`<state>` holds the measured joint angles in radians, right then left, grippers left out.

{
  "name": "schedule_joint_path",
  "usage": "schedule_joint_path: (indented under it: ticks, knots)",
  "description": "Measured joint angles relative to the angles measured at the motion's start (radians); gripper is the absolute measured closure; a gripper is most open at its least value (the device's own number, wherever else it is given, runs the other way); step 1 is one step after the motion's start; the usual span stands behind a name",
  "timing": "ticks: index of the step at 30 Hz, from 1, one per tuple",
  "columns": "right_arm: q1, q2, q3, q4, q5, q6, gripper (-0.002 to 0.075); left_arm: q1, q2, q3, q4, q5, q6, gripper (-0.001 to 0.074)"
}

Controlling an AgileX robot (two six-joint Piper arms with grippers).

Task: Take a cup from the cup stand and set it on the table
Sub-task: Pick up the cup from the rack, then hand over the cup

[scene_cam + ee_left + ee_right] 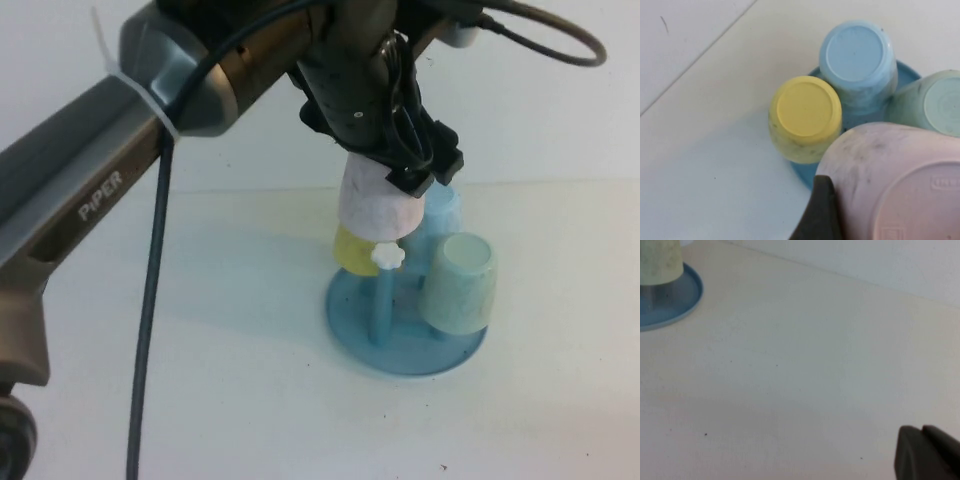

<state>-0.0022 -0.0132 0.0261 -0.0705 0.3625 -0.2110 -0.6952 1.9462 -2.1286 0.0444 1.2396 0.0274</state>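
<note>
cup [372, 211]: a small tapered tumbler without a handle, pale pinkish-white with fine speckles; it is held upside down, base upward, above the stand. in the left wrist view [900, 185] grey smudges are seen on its wall and moulded marks on its flat pink base.
cup stand [400, 345]: a round blue dish on the table, with upright blue pegs; one peg is tipped with a white flower-shaped knob [387, 257], which is seen just below the cup's rim. whether the cup is clear of its peg cannot be told.
left gripper [395, 150]: positioned over the stand, closed on the pink cup's upper part; one dark finger [821, 212] is seen pressed against the cup's wall.
right gripper [927, 452]: low over bare table, well apart from the stand; only a dark tip is shown, and the gripper is closed.
yellow cup [805, 117]: inverted on the stand, just beside the pink cup.
light blue cup [858, 62]: inverted on the stand, behind the others.
mint green cup [458, 283]: inverted on the stand's right side.
table [220, 400]: white, flat, marked with a few small dark specks.
</note>
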Motion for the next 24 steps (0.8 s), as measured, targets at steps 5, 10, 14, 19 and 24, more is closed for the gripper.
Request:
schedule_joint_path:
  ticks: [5,10,14,19,24]
  knots:
    - [0.0,0.0,0.0,0.0,0.0,0.0,0.0728,0.0,-0.006,-0.005,-0.031,0.011,0.0,0.0164]
    - [0.0,0.0,0.0,-0.053,0.0,-0.032,0.0728,0.0,-0.05,0.075,-0.143,0.011,-0.008,0.0164]
    - [0.0,0.0,0.0,0.011,-0.002,-0.032,0.0728,0.0,-0.14,0.274,-0.163,-0.07,-0.027,0.0164]
    - [0.0,0.0,0.0,0.326,-0.004,-0.032,0.0727,0.0,-0.342,0.64,-0.247,-0.277,-0.058,0.0164]
    - [0.0,0.0,0.0,0.787,0.002,-0.032,0.0728,0.0,-0.504,0.987,-0.435,-0.481,-0.06,0.0164]
